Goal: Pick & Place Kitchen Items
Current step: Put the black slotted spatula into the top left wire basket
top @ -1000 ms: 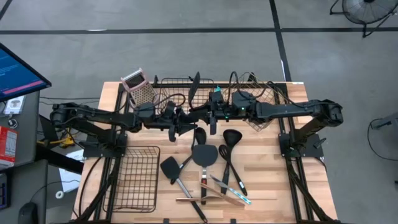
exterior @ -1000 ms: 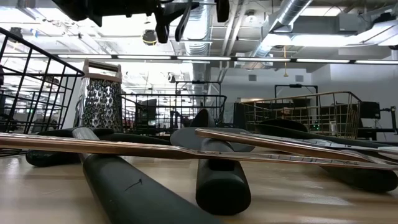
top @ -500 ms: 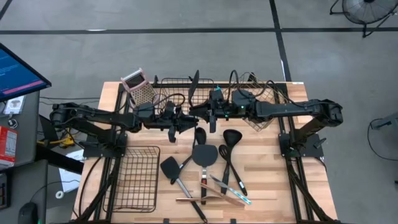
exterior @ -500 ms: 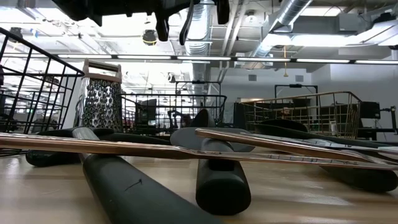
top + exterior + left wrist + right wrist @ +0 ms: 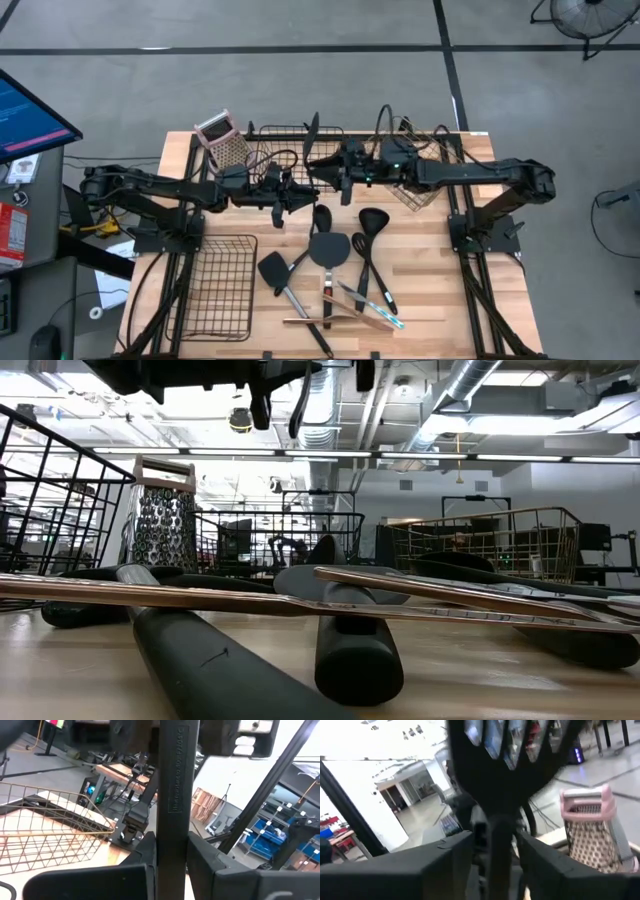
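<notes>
- Meeting above the rear centre of the pale wooden bench [image 5: 500, 300] in the high view, the left gripper [image 5: 296, 194] and the right gripper [image 5: 332, 172] share one black slotted spatula [image 5: 313, 130], its head raised over the black wire basket [image 5: 268, 140] at the rear edge.
- A pink-framed metal box grater [image 5: 222, 140] stands near the rear left corner, beside that basket. A gold wire basket [image 5: 415, 200] sits toward the rear right corner under the right arm, and a second black mesh basket [image 5: 215, 290] lies at the front left.
- Other kitchen items lie loose at front centre: a black ladle [image 5: 373, 218], a black flat turner [image 5: 327, 250], a smaller black turner [image 5: 273, 270] and thin tools with teal and orange parts [image 5: 378, 312], several overlapping.
- From the low view, copper-coloured handles [image 5: 200, 600] lie across thick black handles [image 5: 220, 660] in the foreground. The grater [image 5: 163, 525] and the gold wire basket [image 5: 480, 545] stand behind, and dark arm parts cross the top edge.
- The left wrist view shows the left gripper clamped narrow on the spatula's embossed black handle [image 5: 172, 795], held clear of the bench, with the right arm's gripper farther up the same handle.
- In the right wrist view the slotted head [image 5: 505, 765] fills the frame, with the grater [image 5: 592, 830] beyond. The handle runs through the right gripper, but whether that gripper is pressing on it cannot be told.
</notes>
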Motion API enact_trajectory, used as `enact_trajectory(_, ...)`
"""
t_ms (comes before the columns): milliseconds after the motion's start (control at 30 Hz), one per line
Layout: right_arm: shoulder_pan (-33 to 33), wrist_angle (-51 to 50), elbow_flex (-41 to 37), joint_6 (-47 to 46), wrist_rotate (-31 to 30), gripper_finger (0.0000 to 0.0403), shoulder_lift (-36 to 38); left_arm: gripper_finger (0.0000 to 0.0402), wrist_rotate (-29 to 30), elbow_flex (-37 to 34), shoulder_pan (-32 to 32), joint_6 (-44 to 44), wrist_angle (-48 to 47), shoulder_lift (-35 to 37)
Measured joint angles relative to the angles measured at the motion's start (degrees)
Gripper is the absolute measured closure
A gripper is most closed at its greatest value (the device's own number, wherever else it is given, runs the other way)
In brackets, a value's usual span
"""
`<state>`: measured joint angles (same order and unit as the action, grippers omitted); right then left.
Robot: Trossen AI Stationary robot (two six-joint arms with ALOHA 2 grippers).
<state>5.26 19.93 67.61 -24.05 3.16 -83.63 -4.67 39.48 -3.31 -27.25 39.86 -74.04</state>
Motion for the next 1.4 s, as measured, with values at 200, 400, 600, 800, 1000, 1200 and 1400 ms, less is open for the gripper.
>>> enact_trajectory(200,0.08,-7.52,0.0,1.83,0.02,0.0207,8.51,0.0357,0.22,0.0,-0.4,-3.46,-0.93,2.02)
enact_trajectory(400,0.06,-19.05,0.02,2.16,-0.1,0.0208,17.64,0.0357,0.42,2.28,-2.54,-6.16,-11.73,8.1)
enact_trajectory(600,0.06,-26.99,0.02,2.16,-0.87,0.0222,22.78,0.0357,0.72,12.55,-6.81,-1.57,-34.89,10.99)
enact_trajectory(800,0.12,-34.02,0.0,2.78,-3.82,0.0227,25.52,0.0357,2.3,18.26,-11.89,1.58,-49.37,9.36)
enact_trajectory(1000,2.69,-32.6,0.0,8.31,-24.4,0.0221,29.57,0.0357,2.27,18.36,-16.09,1.62,-52.37,6.29)
enact_trajectory(1200,5.06,-32.68,0.04,19.92,-58.06,0.0201,32.04,0.0353,2.14,18.37,-17.4,1.47,-52.36,3.44)
enact_trajectory(1400,8.33,-32.82,0.04,26.0,-70.71,0.0168,32.06,0.0352,2.08,18.38,-17.67,1.51,-52.33,2.69)
